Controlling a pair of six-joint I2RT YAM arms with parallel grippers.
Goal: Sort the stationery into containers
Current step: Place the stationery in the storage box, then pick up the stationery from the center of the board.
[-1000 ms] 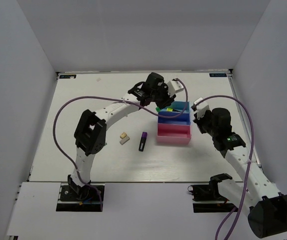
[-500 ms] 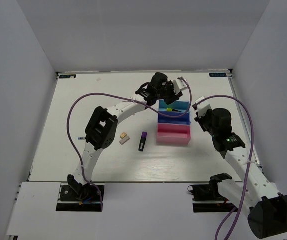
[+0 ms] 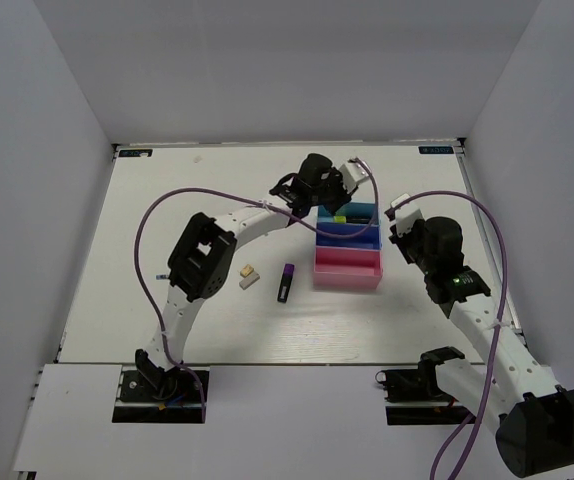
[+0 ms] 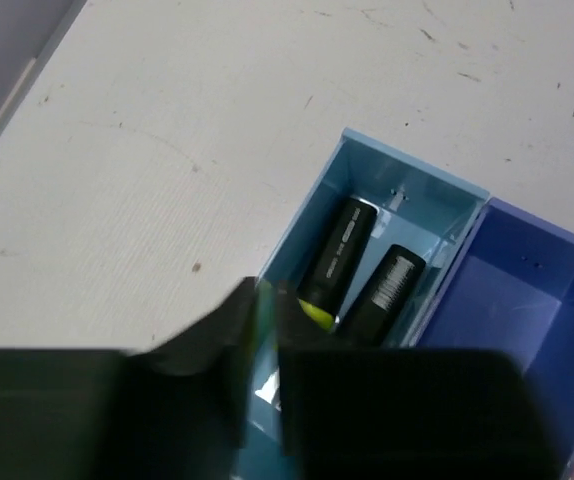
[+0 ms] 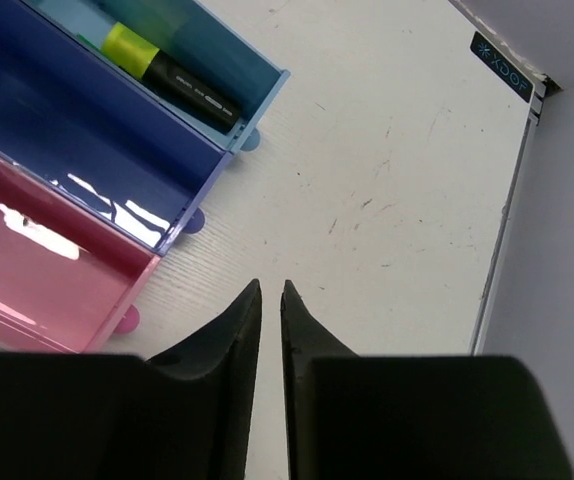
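Three joined trays stand mid-table in a row running away from the arm bases: cyan tray farthest, blue tray in the middle, pink tray nearest.

Item 1: black highlighter with a yellow cap. It lies lengthwise inside the cyan tray along one long wall. Just beside it in the same tray lies a second dark pen, its kind not legible.

Item 2: purple-and-black marker. It lies flat on the white table, near the pink tray's left side but not touching it.

Items 3 and 4: tan eraser and whitish eraser. They sit close together on the table, left of the marker.

Left gripper: above one end of the cyan tray. Its fingers are drawn to a slim gap with nothing between them.

Right gripper: above bare table just right of the trays. Its fingers are nearly together and hold nothing.
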